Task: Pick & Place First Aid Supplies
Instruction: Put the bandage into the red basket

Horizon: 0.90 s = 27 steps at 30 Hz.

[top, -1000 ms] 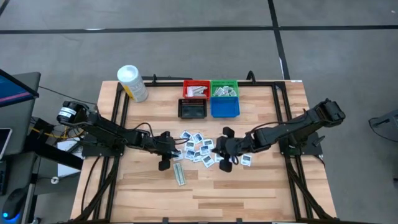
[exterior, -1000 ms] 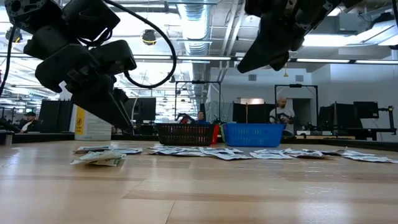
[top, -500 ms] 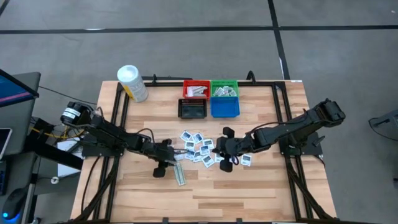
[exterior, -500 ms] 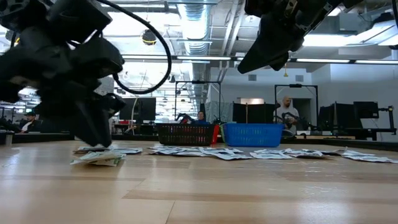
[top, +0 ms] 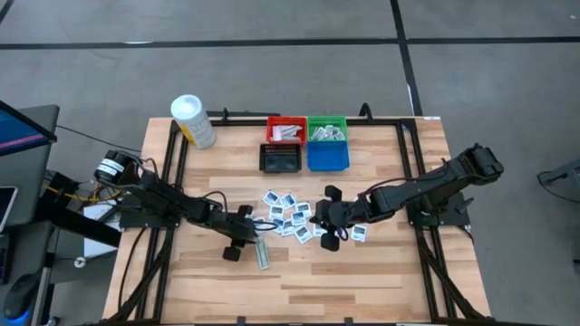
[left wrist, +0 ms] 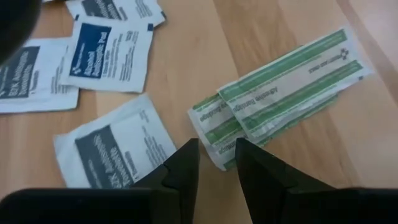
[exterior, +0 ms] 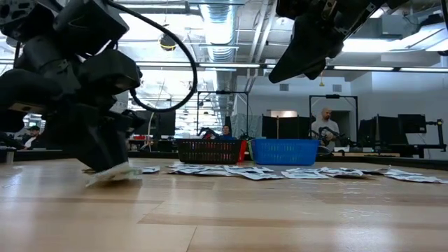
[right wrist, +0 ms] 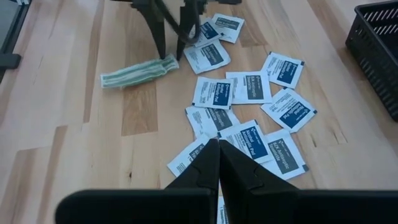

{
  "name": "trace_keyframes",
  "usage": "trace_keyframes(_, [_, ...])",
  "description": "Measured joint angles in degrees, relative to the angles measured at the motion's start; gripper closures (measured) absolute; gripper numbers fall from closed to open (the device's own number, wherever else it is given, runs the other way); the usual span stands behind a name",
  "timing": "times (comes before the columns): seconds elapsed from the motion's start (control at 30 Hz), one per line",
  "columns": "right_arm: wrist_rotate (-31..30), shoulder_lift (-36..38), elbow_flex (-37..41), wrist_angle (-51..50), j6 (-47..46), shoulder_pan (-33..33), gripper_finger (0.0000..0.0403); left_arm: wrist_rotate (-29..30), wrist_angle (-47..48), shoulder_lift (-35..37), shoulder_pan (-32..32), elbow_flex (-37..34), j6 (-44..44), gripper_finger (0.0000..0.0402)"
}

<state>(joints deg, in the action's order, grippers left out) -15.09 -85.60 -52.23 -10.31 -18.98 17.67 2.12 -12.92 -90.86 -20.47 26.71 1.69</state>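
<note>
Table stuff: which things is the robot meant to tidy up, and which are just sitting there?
For the job:
- square white packets
- green-white strips, the left gripper fingers astride their end
- red bin, green bin, black bin, blue bin

Just sitting there:
- white tub
- right gripper, waiting above the packets

White square packets (right wrist: 214, 92) with dark blue printed panels are seen scattered on pale striped wood (top: 381, 272). The narrow strips (left wrist: 283, 87) are done in green-and-white stripes. Red (top: 285, 129), green (top: 326, 129), black (top: 280, 159) and blue (top: 327, 158) bins are lined up; the tub (top: 193, 120) is white with yellow.
</note>
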Motion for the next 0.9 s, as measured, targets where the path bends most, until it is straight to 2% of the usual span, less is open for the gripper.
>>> trace_keyframes(0.2, [0.0,0.0,0.0,0.0,-0.3,0.0,0.0402,-1.7,-0.6,-1.5,-0.4,0.1,-0.1,0.0304])
trace_keyframes(0.43, [0.0,0.0,0.0,-0.2,-0.4,0.0,0.0402,-3.2,-1.9,-1.3,-0.5,-0.1,0.4,0.0392])
trace_keyframes(0.6, [0.0,0.0,0.0,-1.3,0.0,-0.2,0.0402,-1.9,-1.7,1.2,-0.5,-0.3,0.1,0.0395])
trace_keyframes(0.9, [0.0,0.0,0.0,-3.1,2.7,-1.4,0.0402,6.3,-1.9,12.5,3.2,-0.4,-6.1,0.0395])
